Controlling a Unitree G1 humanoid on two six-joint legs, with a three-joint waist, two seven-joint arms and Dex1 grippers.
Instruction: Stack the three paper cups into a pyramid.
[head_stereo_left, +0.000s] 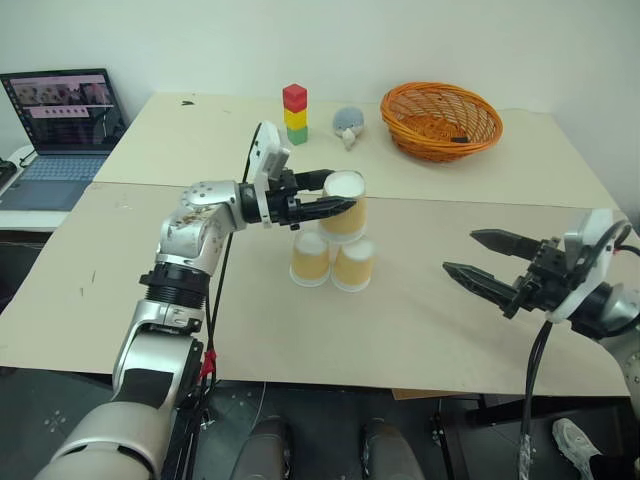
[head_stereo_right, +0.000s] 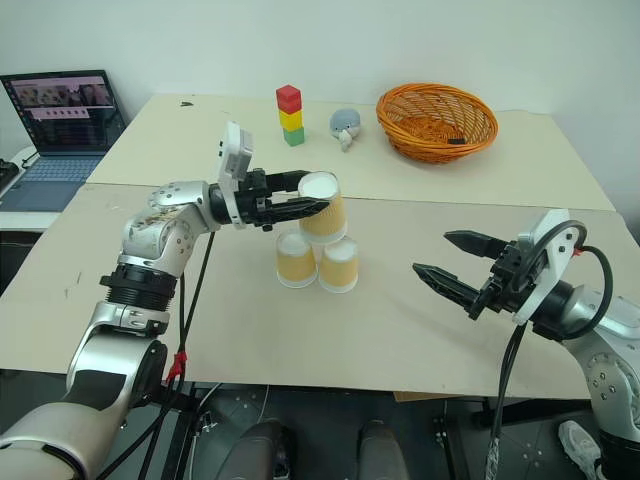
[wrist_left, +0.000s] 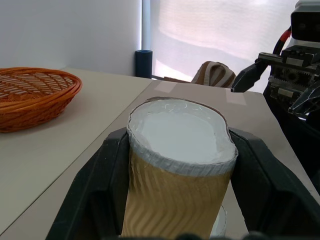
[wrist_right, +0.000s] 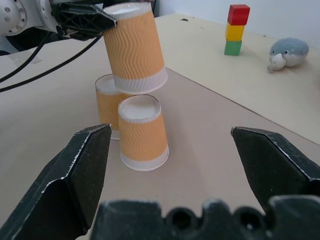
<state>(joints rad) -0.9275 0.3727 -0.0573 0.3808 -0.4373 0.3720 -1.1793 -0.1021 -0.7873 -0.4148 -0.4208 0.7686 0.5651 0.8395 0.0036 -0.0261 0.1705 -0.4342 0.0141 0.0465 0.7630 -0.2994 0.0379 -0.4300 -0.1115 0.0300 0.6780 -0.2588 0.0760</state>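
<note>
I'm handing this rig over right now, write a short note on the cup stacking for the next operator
Left gripper: shut on the third cup, held upside down and tilted, just above the two base cups; the right wrist view shows its rim hanging over them, contact unclear.
Right gripper: open, holding nothing, off to the right of the cups.
Base cups: left base cup and right base cup stand upside down, side by side, on the table.
Done: base row set, top cup carried over it.
Left: level the third cup, seat it across both bases, release, withdraw.
</note>
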